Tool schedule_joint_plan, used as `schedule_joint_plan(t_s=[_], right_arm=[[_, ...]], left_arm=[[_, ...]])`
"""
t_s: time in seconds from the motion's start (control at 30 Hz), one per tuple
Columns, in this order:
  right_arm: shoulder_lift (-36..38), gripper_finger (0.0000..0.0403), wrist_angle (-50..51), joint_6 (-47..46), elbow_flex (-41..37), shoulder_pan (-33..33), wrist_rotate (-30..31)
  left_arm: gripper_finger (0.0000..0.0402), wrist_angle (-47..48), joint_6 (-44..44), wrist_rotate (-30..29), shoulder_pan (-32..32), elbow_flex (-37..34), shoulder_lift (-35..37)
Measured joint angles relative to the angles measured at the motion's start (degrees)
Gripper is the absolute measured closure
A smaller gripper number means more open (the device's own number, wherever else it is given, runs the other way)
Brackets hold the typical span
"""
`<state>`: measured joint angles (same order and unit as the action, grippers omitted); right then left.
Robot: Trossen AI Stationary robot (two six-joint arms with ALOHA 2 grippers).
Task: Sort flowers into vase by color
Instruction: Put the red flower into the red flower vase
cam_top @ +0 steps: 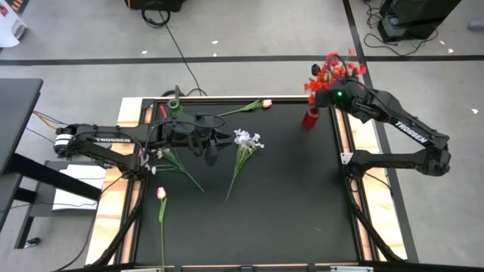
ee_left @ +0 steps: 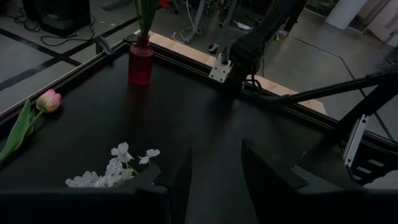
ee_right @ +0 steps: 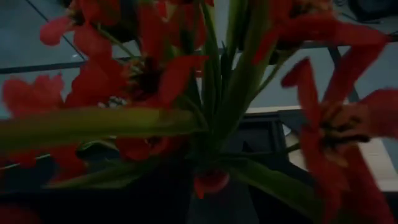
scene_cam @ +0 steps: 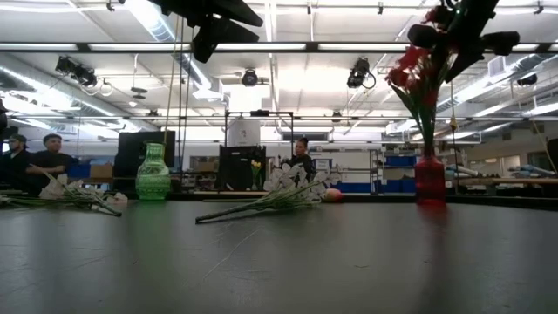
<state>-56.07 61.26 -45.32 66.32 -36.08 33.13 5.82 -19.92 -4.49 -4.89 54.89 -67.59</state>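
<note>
the red flowers (cam_top: 333, 69) stand bunched in the red vase (cam_top: 311, 118) at the table's far right corner, stems upright, blooms spread above the rim. right over them hangs the right gripper (cam_top: 327, 97), blooms crowding its wrist view; whether its fingers are apart or pinching a stem, i cannot tell. out on the black table (cam_top: 287, 211) the white flowers (cam_top: 246, 143) lie flat, stem running from the blooms toward the near edge, just beside the left gripper (cam_top: 209, 151), fingers apart and holding nothing. that arm is clearly nearer. pink buds (cam_top: 161, 193) lie apart, and a green vase (cam_top: 175, 106) waits at the far left.
</note>
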Motion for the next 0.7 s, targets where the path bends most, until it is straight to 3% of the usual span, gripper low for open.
schedule_joint_plan(t_s=[0.27, 0.7], right_arm=[[-0.75, 0.0386, 0.01, 2.68, 0.03, -0.84, -0.38], [-5.85, 0.0395, 0.16, 3.52, -2.59, -0.84, -2.44]], left_arm=[[0.0256, 0.00, -0.02, 0.00, 0.00, 0.00, 0.00], [0.0256, -0.02, -0.37, -0.02, 0.00, 0.00, 0.00]])
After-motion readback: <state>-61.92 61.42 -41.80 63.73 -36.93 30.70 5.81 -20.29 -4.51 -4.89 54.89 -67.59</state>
